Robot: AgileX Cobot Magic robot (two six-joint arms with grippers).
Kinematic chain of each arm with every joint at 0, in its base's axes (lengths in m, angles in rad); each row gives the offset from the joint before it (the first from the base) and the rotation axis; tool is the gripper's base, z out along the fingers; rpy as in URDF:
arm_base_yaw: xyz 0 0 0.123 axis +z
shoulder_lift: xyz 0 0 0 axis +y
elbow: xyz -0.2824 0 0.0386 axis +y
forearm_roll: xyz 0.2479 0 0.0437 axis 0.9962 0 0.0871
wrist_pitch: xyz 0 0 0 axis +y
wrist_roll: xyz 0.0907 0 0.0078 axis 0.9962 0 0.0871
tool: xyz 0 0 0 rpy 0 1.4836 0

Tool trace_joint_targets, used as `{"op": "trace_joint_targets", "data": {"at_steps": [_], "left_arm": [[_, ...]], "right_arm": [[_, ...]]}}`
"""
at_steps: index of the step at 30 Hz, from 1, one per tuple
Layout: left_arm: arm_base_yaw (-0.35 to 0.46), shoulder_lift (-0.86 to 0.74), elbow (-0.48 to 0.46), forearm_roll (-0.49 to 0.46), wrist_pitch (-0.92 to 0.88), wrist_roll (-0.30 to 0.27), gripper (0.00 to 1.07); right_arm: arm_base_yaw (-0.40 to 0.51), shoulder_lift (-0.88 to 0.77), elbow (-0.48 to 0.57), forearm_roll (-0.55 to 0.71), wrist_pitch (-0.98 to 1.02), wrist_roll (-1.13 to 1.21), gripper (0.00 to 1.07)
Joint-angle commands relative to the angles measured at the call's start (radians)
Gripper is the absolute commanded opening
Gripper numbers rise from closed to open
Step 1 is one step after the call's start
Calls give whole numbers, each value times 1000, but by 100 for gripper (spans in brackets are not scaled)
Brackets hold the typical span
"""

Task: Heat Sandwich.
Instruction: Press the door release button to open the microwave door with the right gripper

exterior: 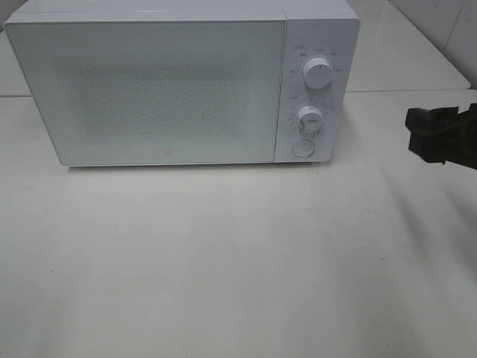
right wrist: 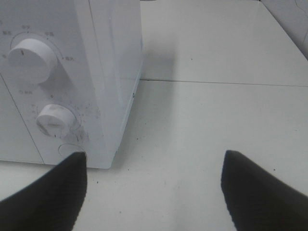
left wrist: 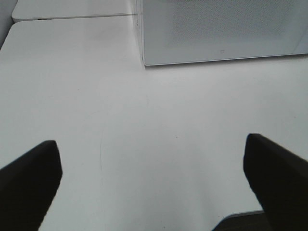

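High view: you get the white table (exterior: 223, 261) across the lower frame. The white microwave (exterior: 149, 89) stands from upper left to centre with its door shut, and the frosted front hides the inside. Only this view gives you the whole oven. The sandwich shows in no view, so you cannot tell where it is.

Right gripper (exterior: 414, 133): black, at the right edge of the high view, level with the control panel and apart from it. Its wrist view shows you the fingers (right wrist: 48, 197) spread wide with nothing between them.

Left gripper (left wrist: 151, 187): seen only in its own wrist view, spread wide over bare table, holding nothing.

Panel, centre right: upper dial (exterior: 318, 74), lower dial (exterior: 309, 119), round button (exterior: 302, 148) beneath them.

Surface: matte white, with a seam (exterior: 410, 92) to a second tabletop behind. Pale tiled wall (exterior: 447, 30) at upper right.
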Motion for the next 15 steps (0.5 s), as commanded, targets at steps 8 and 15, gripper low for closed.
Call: {"op": "trace_joint_targets", "data": {"at_steps": [8,15], "left_arm": [[5,-16,1,-9,3,-2,98],[5,-16,1,-9,3,-2,98]], "right_arm": [[191,146,4,306,-193,-198,75],[367,277,-1,472,-318,-201,75]]}}
